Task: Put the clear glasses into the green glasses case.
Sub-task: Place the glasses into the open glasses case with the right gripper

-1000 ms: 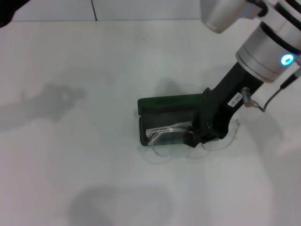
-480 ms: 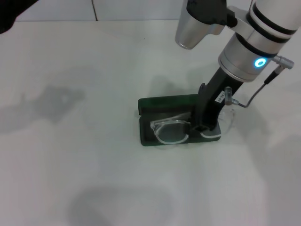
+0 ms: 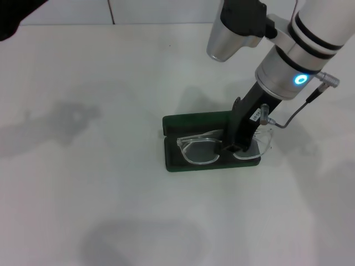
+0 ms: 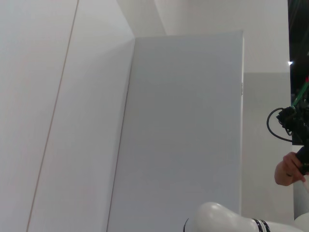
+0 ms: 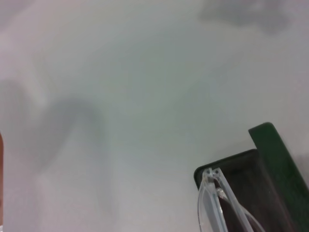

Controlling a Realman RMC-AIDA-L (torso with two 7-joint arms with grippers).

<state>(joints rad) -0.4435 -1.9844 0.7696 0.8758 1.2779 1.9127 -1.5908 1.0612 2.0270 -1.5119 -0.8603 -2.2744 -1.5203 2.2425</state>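
Observation:
The green glasses case (image 3: pixel 176 162) lies open in the middle of the table, its lid (image 3: pixel 194 120) standing at the far side. The clear glasses (image 3: pixel 199 151) rest along the dark tray, and their right end reaches a little past the case's right end. My right gripper (image 3: pixel 236 147) comes down from the right and is shut on the glasses at the bridge. The right wrist view shows one end of the clear glasses (image 5: pixel 211 203) inside a corner of the case (image 5: pixel 271 145). My left gripper is out of view; only a dark part of that arm (image 3: pixel 14 14) shows at the far left corner.
The white table (image 3: pixel 83 166) spreads around the case on all sides. The right arm's silver and white links (image 3: pixel 288 50) hang above the table behind the case. The left wrist view shows walls and a person's hand (image 4: pixel 287 169).
My right gripper carried the glasses from the case's near right side back over the tray and lowered them in. In the last half second they shifted slightly toward the lid.

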